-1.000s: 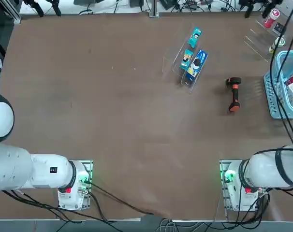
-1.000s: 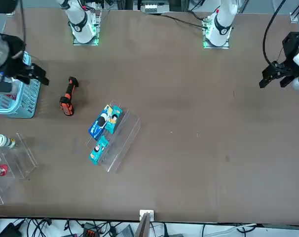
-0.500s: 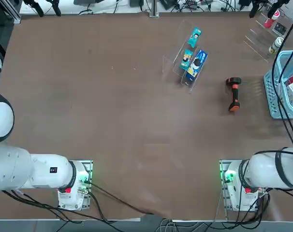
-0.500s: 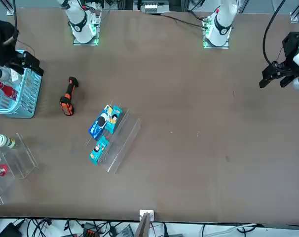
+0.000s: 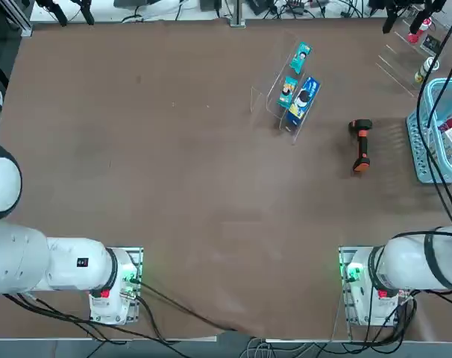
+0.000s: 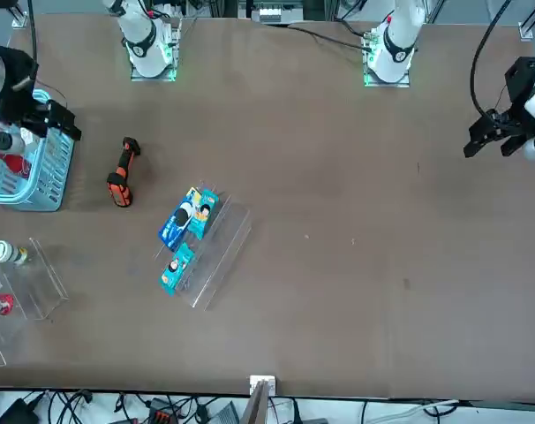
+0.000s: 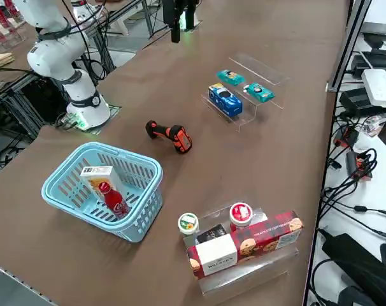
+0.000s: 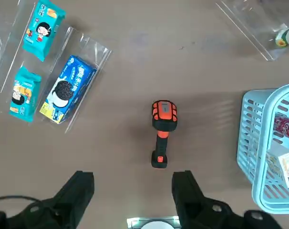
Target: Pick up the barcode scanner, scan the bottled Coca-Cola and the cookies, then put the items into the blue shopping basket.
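The barcode scanner [image 8: 162, 131], orange-and-black head and black handle, lies on the brown table beside the blue shopping basket [image 8: 247, 143]. My right gripper [image 8: 135, 191] hangs high above the scanner, open and empty, with the scanner in line between its fingers. In the front view the gripper [image 6: 29, 124] shows over the basket's [image 6: 47, 177] far corner. Inside the basket [image 7: 142, 210] lie the bottled Coca-Cola [image 7: 114, 199] and the white cookies carton [image 7: 97, 178]. In the top view the scanner [image 5: 361, 145] lies just left of the basket [image 5: 420, 149].
A clear acrylic stand [image 5: 274, 89] holds a blue packet [image 8: 68, 93] and two teal packets. A second clear stand [image 7: 244, 274] near the table's corner carries a red-capped bottle, a white-capped bottle and a red cookie box. Both arm bases stand at the robot's edge.
In the front view my right gripper has shifted a little over the basket, uncovering the red bottle inside. It stays open. The scanner and packets have not moved.
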{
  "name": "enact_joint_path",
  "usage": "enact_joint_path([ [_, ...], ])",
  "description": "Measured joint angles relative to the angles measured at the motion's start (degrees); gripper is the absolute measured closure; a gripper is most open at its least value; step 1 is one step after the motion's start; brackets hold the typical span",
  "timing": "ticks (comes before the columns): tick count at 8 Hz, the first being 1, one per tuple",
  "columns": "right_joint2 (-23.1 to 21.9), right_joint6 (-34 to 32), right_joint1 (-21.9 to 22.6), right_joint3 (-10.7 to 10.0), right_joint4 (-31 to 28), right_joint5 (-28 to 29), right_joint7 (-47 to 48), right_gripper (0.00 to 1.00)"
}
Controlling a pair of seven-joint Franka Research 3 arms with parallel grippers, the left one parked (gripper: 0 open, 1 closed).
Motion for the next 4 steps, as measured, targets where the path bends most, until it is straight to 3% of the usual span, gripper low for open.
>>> enact_joint_path([
  [4,0.0,0.1,0.0,-0.1,0.2,-0.1,-0.5,0.00],
])
